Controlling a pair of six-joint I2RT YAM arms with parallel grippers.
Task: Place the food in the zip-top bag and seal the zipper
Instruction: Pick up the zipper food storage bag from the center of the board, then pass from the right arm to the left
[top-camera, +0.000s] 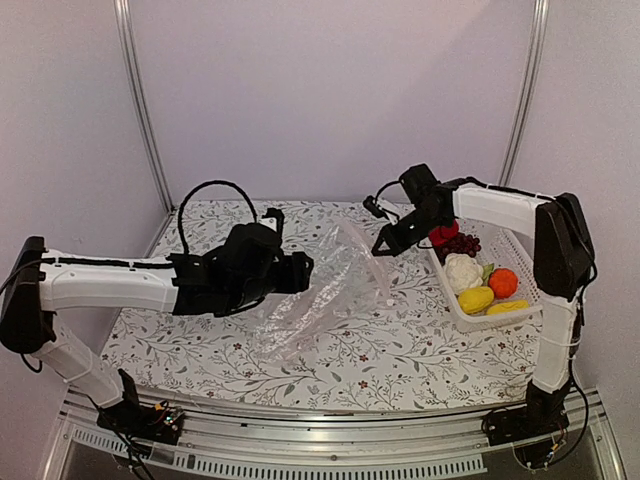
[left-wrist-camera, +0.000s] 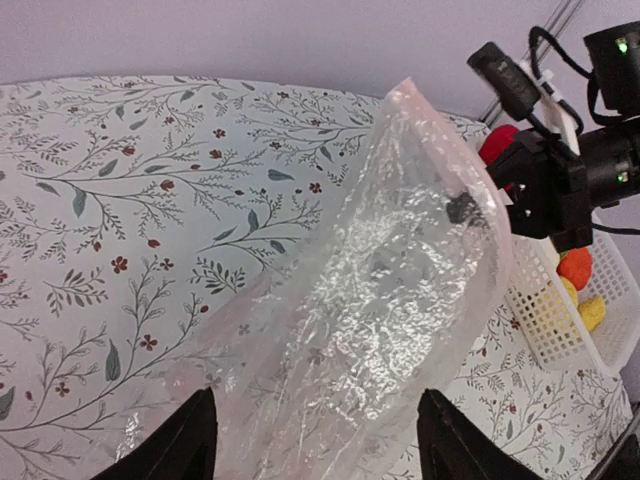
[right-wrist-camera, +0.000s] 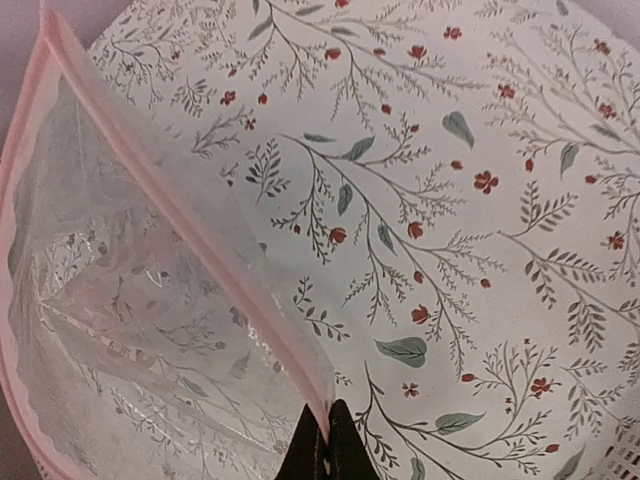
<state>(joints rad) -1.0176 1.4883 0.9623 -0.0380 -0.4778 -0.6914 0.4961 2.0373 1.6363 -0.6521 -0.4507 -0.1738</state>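
Observation:
The transparent zip-top bag (top-camera: 318, 290) lies crumpled mid-table, its mouth lifted toward the right. My right gripper (top-camera: 384, 246) is shut on the bag's mouth edge; the right wrist view shows the fingers (right-wrist-camera: 327, 450) pinching the pinkish zipper strip (right-wrist-camera: 180, 205), with the mouth gaping to the left. My left gripper (top-camera: 305, 272) is open, and its fingers (left-wrist-camera: 190, 440) straddle the bag (left-wrist-camera: 400, 300) without gripping it. The food sits in the white basket (top-camera: 520, 250): red pepper (top-camera: 443, 236), grapes (top-camera: 463, 243), cauliflower (top-camera: 462, 270), orange piece (top-camera: 503, 282), lemon-like piece (top-camera: 476, 299), banana (top-camera: 508, 307).
The basket stands at the table's right edge, close behind my right gripper, and also shows in the left wrist view (left-wrist-camera: 545, 310). A floral cloth (top-camera: 200, 340) covers the table. Walls and metal posts close off the back and sides.

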